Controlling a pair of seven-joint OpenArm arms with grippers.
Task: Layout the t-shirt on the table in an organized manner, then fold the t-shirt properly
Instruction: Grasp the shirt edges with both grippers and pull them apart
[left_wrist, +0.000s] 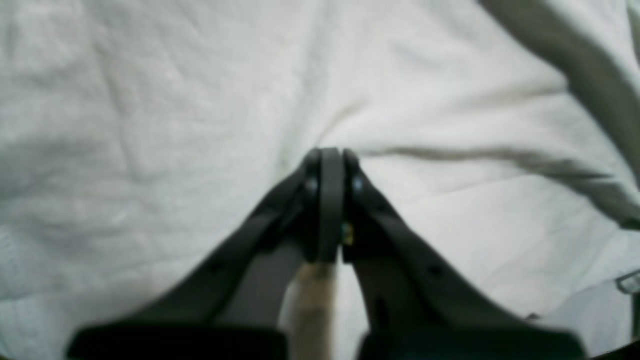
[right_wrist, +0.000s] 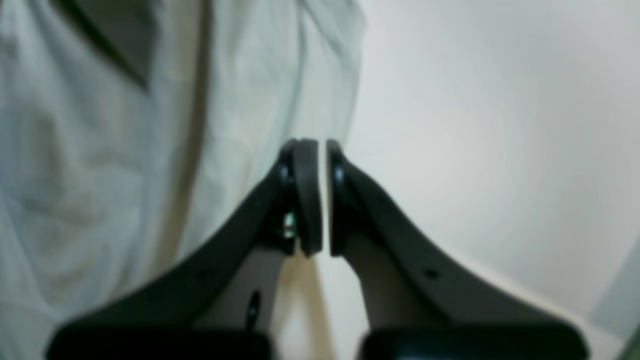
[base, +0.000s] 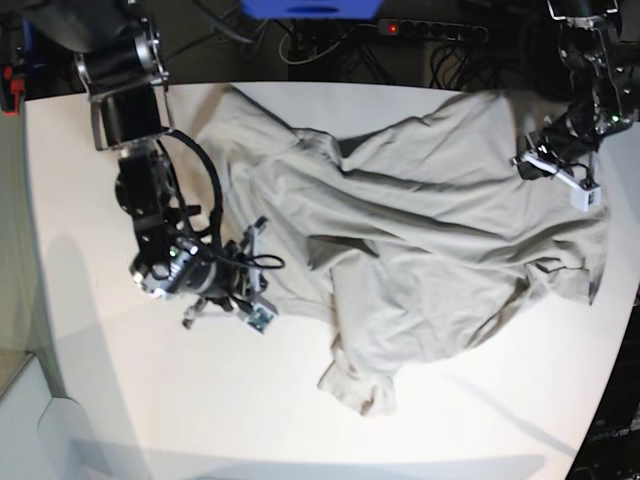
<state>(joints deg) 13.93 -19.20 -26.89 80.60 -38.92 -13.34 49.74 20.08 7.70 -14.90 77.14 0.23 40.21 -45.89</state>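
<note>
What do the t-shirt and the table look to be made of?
The t-shirt: soft knit cloth, likely cotton, matte grey-beige; it lies in loose wrinkles and folds, and the left wrist view shows a fuzzy weave. The table: a hard, smooth white top, perhaps laminate or painted board; it is flat, with soft shadows and a faint sheen.

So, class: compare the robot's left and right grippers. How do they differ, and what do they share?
The left gripper sits over the t-shirt; the right gripper sits at its edge. The left's fingers meet; the right's show a sliver of gap. Both are dark, shut and hold the t-shirt.
</note>
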